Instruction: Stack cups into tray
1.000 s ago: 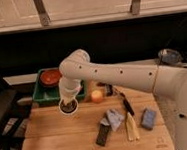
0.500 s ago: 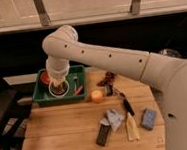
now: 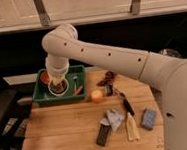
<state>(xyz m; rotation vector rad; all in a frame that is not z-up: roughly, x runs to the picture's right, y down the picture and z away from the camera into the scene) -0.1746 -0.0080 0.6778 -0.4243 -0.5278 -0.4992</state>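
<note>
The green tray (image 3: 79, 71) stands at the back left of the wooden table. My arm reaches down over it from the right. My gripper (image 3: 57, 82) is over the tray's middle, shut on a small white cup with a dark inside (image 3: 57, 89). I cannot tell whether the cup touches the tray floor. A red-brown bowl (image 3: 44, 77) lies in the tray's left part, partly hidden behind my wrist.
A small orange-yellow ball (image 3: 96, 96) sits just right of the tray's front corner. A dark object (image 3: 107, 78), a black-handled tool (image 3: 126, 106), grey cloth (image 3: 113, 118), a black flat item (image 3: 103, 134), a yellow-handled tool (image 3: 133, 129) and a blue sponge (image 3: 148, 118) lie to the right.
My gripper carried the cup from the table in front of the tray back to over the tray's middle.
</note>
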